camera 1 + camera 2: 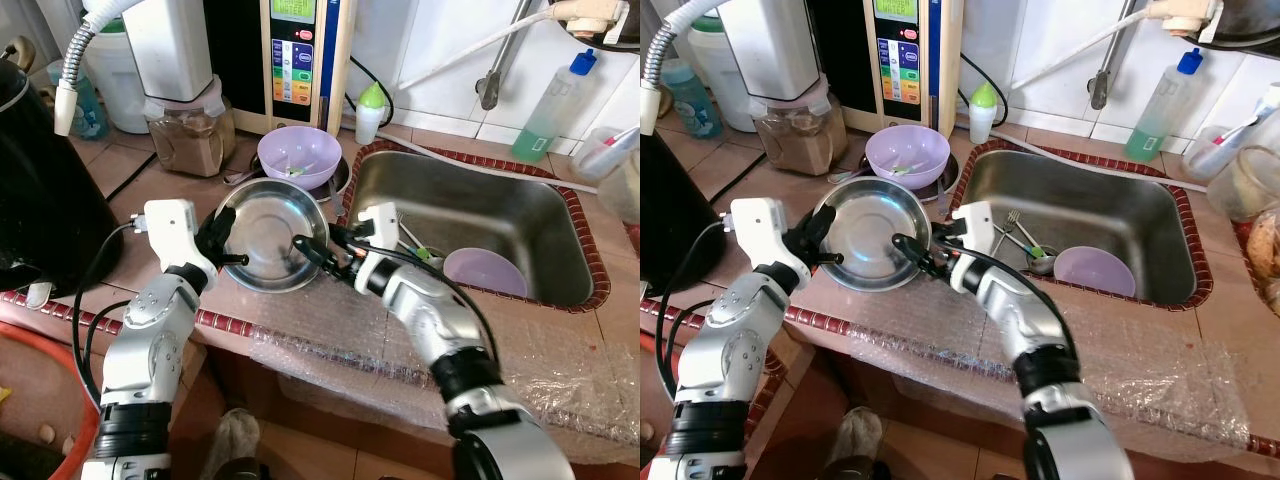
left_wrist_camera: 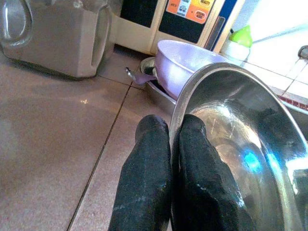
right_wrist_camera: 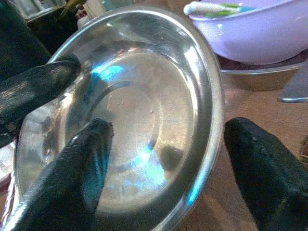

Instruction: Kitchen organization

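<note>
Between tools, shiny steel bowl [image 1: 272,232] (tilted)

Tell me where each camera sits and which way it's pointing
Head eye views: look down at counter and sink; both arms show.
Left wrist view: along the left gripper, clamped on the steel plate's rim.
Right wrist view: along the right gripper, open astride the plate's opposite rim.
Shared: plate, purple bowl.

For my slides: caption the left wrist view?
Left gripper pinching the steel plate rim beside a purple bowl.
</note>
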Motion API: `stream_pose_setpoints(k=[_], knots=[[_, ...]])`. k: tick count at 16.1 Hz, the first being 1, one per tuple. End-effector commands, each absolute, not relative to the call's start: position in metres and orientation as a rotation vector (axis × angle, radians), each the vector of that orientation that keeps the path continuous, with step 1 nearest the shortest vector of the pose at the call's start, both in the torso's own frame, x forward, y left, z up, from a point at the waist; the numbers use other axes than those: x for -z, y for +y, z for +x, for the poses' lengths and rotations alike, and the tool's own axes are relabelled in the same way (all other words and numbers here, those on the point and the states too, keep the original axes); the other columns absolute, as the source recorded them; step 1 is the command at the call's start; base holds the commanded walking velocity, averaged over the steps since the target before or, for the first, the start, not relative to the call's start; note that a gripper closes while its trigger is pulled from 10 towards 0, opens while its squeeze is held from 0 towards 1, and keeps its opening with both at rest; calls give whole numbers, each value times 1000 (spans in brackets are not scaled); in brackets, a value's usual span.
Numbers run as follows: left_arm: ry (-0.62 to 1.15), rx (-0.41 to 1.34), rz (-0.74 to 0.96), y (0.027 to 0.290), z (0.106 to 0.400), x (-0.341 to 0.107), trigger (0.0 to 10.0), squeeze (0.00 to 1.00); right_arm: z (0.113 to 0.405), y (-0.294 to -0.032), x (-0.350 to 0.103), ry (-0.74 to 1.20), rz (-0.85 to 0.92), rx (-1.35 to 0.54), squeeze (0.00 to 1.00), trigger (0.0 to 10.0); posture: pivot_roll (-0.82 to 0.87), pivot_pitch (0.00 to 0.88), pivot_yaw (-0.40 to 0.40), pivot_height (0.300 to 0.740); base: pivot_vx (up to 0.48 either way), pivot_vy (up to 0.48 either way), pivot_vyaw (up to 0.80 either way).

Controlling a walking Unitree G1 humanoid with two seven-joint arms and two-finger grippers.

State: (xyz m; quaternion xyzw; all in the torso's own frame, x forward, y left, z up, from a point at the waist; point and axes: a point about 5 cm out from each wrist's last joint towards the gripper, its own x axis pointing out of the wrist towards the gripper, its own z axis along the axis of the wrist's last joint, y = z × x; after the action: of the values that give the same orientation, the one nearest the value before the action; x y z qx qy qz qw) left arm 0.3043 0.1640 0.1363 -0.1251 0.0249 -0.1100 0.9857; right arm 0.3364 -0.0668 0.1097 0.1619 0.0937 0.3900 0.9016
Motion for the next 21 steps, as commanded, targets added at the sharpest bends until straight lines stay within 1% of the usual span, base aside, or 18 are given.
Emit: stream_pose_setpoints(k=[1,3,6,10,14,17,21], knots=[[37,236,-247,163,302,-139,0,0,343,-69,-115,172,337,-770,0,0,59,0,-42,740,0,0,0],[23,236,-250,163,302,-141,0,0,345,-70,-116,168,350,-746,0,0,59,0,-42,740,0,0,0],[9,236,-260,166,302,-143,0,0,351,-77,-118,162,436,-699,0,0,60,0,-41,740,0,0,0],[-17,253,-270,165,305,-149,0,0,351,-81,-115,201,493,-720,0,0,54,0,-36,740,0,0,0],[-32,273,-279,162,306,-152,0,0,339,-70,-105,264,467,-847,0,0,53,0,-33,740,0,0,0],[-37,286,-283,160,306,-153,0,0,341,-68,-104,267,456,-827,0,0,55,0,-36,740,0,0,0],[-42,285,-280,162,306,-153,0,0,347,-74,-109,249,457,-783,0,0,54,0,-34,740,0,0,0]])
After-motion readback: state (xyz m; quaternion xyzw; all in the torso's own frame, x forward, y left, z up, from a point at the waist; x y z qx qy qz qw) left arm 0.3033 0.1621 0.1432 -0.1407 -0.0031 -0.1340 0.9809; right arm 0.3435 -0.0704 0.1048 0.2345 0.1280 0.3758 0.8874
